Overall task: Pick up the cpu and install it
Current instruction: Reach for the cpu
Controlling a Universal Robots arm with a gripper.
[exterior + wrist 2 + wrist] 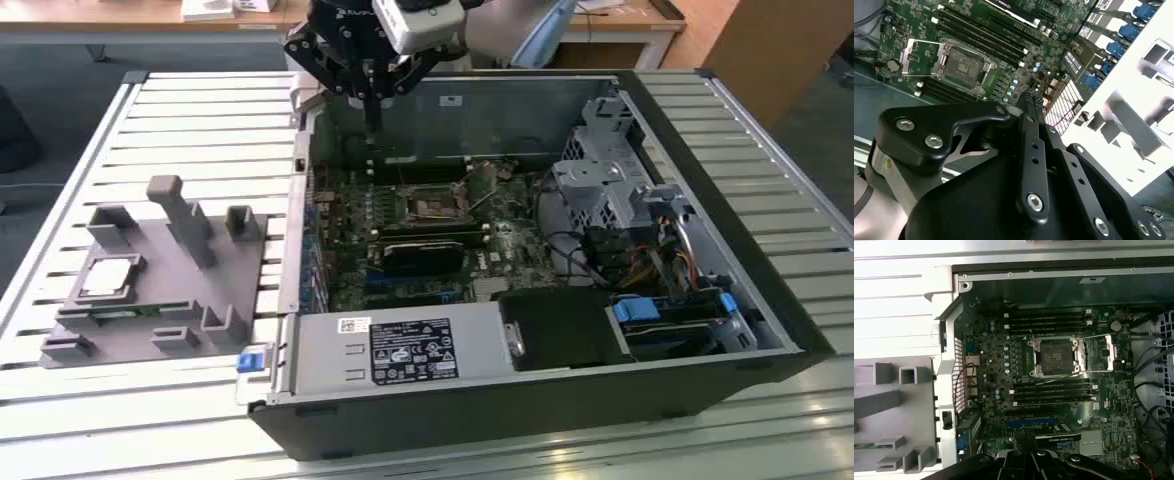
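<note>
Over the case point(561, 410), the tool point(1031, 102), pinched closed and empty, is clear of the cpu point(107, 277).

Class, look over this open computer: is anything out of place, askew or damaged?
Nothing looks damaged or spilled. The motherboard socket lies open and empty; the cpu rests outside the case, on the grey holder.

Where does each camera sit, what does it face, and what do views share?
Exterior view: off the arm, looking down on the open computer case, the cpu on its grey holder, the claw above.
First wrist view: on the arm, facing the motherboard squarely; claw shows.
Second wrist view: on the arm, looking along the claw, slantwise.
Shared: the open socket.
</note>
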